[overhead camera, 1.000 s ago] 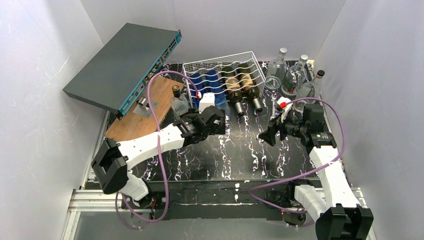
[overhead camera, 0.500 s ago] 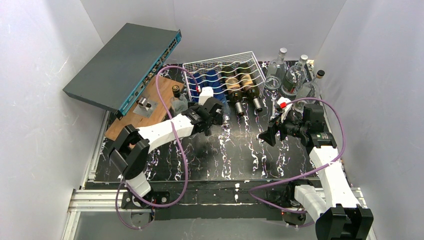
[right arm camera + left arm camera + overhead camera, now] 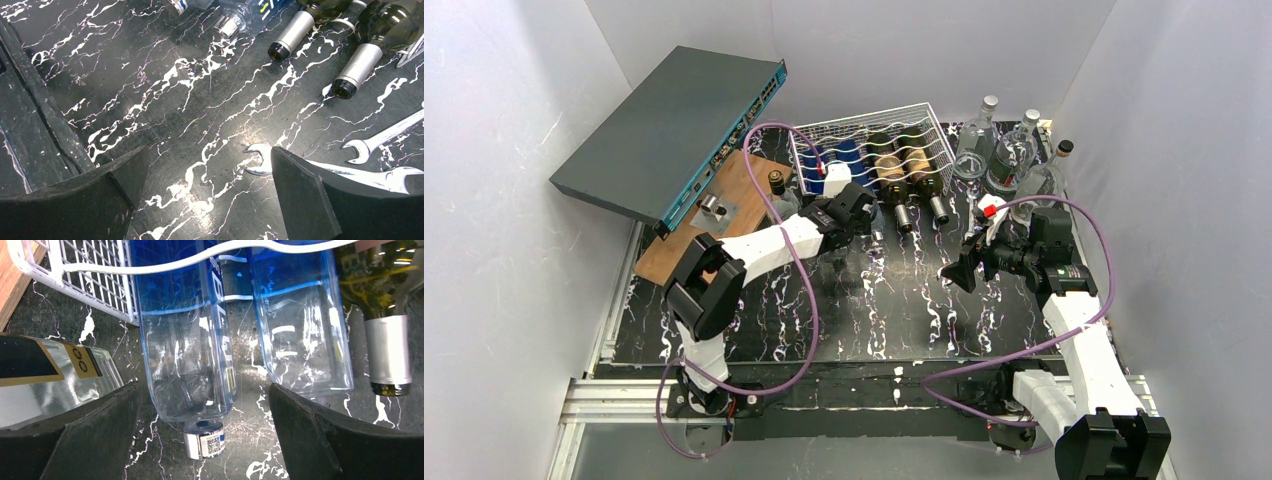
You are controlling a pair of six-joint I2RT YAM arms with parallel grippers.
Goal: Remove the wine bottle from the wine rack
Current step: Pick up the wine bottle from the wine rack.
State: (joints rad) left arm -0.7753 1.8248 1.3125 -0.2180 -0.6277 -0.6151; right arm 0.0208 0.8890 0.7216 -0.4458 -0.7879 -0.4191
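Note:
The white wire wine rack (image 3: 864, 125) stands at the back middle with several bottles lying in it, necks toward me. Two are blue (image 3: 834, 158). Two are dark green wine bottles (image 3: 904, 165) with silver foil necks (image 3: 295, 32). My left gripper (image 3: 861, 203) is open at the rack's front. In the left wrist view its fingers straddle the left blue bottle (image 3: 185, 355) without touching it, and the bottle's cap (image 3: 202, 440) lies between them. The second blue bottle (image 3: 300, 335) and one wine bottle neck (image 3: 387, 350) lie to the right. My right gripper (image 3: 954, 272) hangs open over bare table.
A grey network switch (image 3: 674, 130) leans at the back left above a wooden board (image 3: 714, 215). A clear bottle with a black label (image 3: 45, 380) stands left of the left fingers. Three clear glass bottles (image 3: 1009, 150) stand back right. Wrenches (image 3: 380, 137) lie by the right gripper.
My left arm has stretched toward the rack, carrying its open gripper away from me up to the blue bottles' necks. The right arm has not moved.

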